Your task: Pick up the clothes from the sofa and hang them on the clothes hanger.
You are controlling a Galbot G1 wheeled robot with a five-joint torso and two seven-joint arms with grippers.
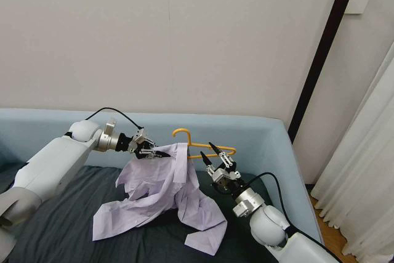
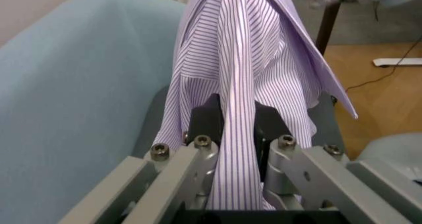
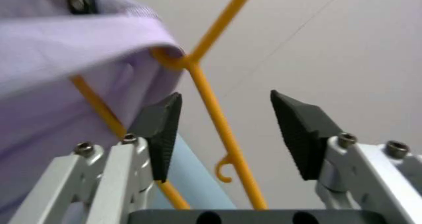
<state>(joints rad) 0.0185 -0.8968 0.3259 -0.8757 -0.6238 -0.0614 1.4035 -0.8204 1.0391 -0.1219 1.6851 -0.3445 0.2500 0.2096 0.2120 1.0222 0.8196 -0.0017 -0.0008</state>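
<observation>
Stripes on shirt (image 2: 245, 61) in left hand (image 2: 240, 127); hanger (image 3: 212, 112) between right hand's (image 3: 226, 127) spread pads (image 3: 300, 135).

Pale blue sofa (image 1: 258, 133) with a dark grey seat (image 1: 61, 232), backrest behind, one arm at the sofa's right end. Spread on the seat near the sofa's middle: lower folds of a lilac striped shirt (image 1: 161, 196), its upper part lifted clear of the cushion.
</observation>
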